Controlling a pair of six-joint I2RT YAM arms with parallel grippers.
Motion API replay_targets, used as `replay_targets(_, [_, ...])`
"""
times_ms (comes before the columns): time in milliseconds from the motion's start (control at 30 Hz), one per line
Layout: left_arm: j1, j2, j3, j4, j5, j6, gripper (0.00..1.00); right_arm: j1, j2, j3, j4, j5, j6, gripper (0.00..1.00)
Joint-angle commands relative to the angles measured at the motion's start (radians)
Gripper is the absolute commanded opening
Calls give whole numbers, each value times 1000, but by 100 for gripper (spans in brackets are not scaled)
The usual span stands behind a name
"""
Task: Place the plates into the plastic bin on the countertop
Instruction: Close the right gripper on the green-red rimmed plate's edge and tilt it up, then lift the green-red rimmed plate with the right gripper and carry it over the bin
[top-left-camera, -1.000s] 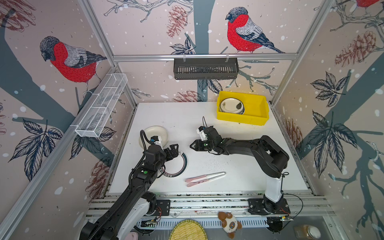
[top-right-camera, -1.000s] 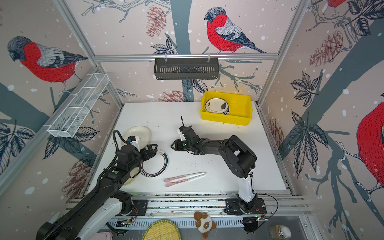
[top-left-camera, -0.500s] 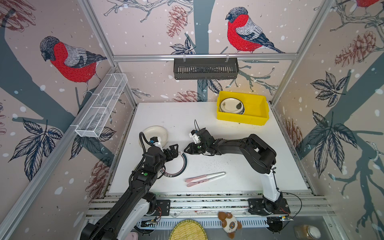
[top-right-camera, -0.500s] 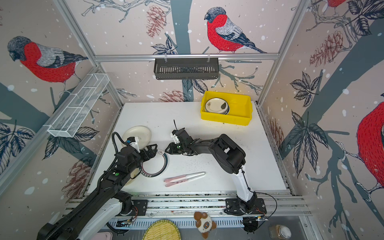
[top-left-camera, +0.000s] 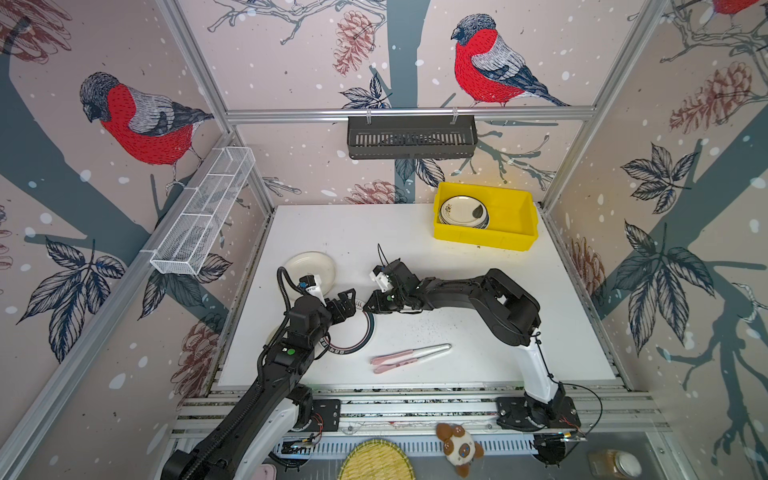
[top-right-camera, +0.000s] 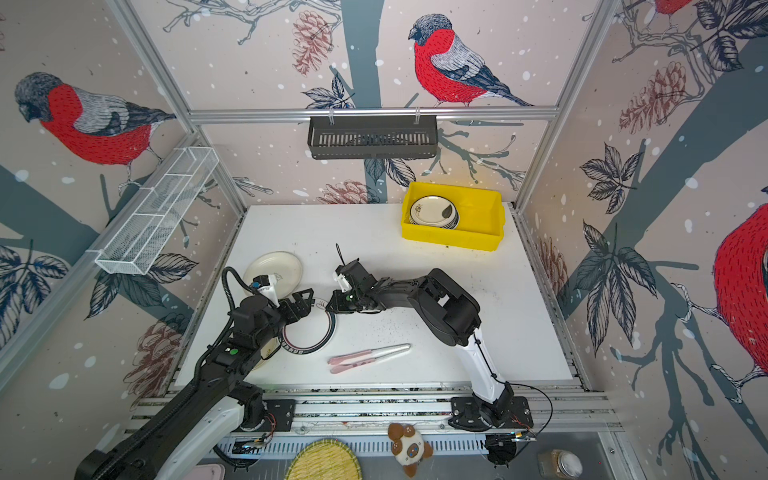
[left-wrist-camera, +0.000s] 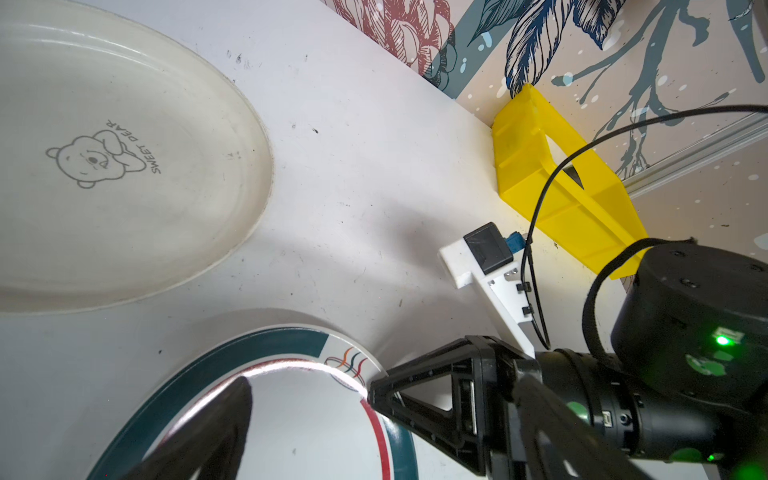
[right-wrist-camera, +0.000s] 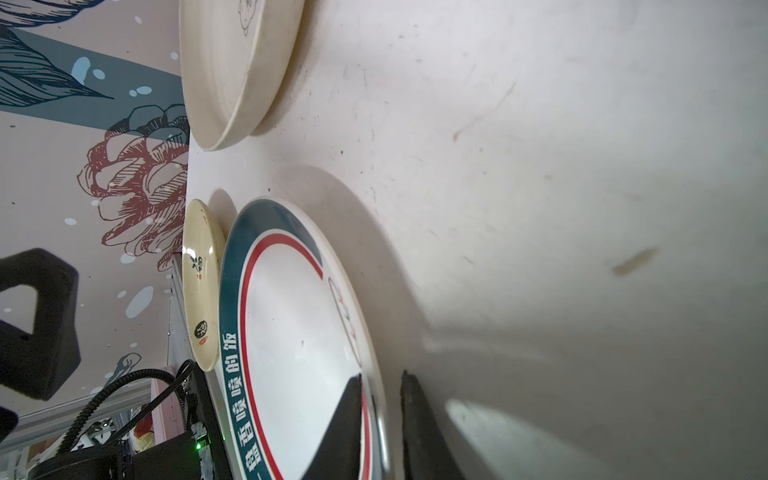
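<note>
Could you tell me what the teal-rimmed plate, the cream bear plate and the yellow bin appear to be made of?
Teal-rimmed plate: probably melamine or glazed ceramic; glossy, with a bright reflection.
Cream bear plate: likely matte plastic or melamine; dull, scuffed surface.
Yellow bin: moulded plastic; uniform bright colour, ribbed sides.

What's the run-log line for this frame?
right gripper: astride teal-rimmed plate rim, grip unconfirmed | left gripper: open, empty | yellow bin: stacked plates inside

Black left tool (top-left-camera: 352, 301), right tool (top-left-camera: 366, 306); white lower links (top-left-camera: 540, 374), looping cables (top-left-camera: 284, 286).
</note>
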Motion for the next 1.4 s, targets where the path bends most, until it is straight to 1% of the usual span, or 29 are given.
replay_targets(0, [0, 3, -10, 62, -9, 17, 98, 0, 5, 10, -47, 28, 2, 20])
replay_targets(100, [1, 4, -15, 66, -15, 25, 98, -4, 1, 22, -71, 45, 4, 13])
replay_targets(200, [0, 0, -15, 64, -14, 36, 98, -14, -11, 12, -71, 59, 16, 9])
replay_targets(333, [1, 3, -15, 66, -12, 45, 98, -34, -43, -14, -57, 58, 27, 7])
replay_targets(500, [0, 15, -19, 94, 1, 37, 98, -73, -113, -53, -66, 85, 16, 4])
replay_targets(600, [1, 32, -29, 137, 30, 36, 98, -103, -155, -73, -84, 112, 1, 3])
replay_targets(733, [1, 76, -28, 173, 71, 40, 98, -160, -204, -112, -82, 120, -5, 2])
replay_targets(833, [1, 116, -20, 196, 90, 49, 98, -205, -255, -153, -75, 137, -6, 1])
replay_targets(900, [1, 159, -9, 235, 129, 77, 98, -233, -292, -169, -82, 151, -15, 1])
replay_targets(1033, [-1, 271, 45, 281, 204, 92, 98, -277, -354, -178, -121, 188, -50, 0])
replay_targets(1100, [-3, 326, 67, 322, 246, 93, 98, -307, -385, -183, -135, 193, -58, 0])
replay_targets(1233, [-14, 414, 102, 388, 283, 79, 98, -358, -447, -194, -158, 213, -80, 0])
replay_targets(1367, [-46, 502, 133, 456, 321, 72, 98, -410, -514, -209, -182, 238, -97, 0])
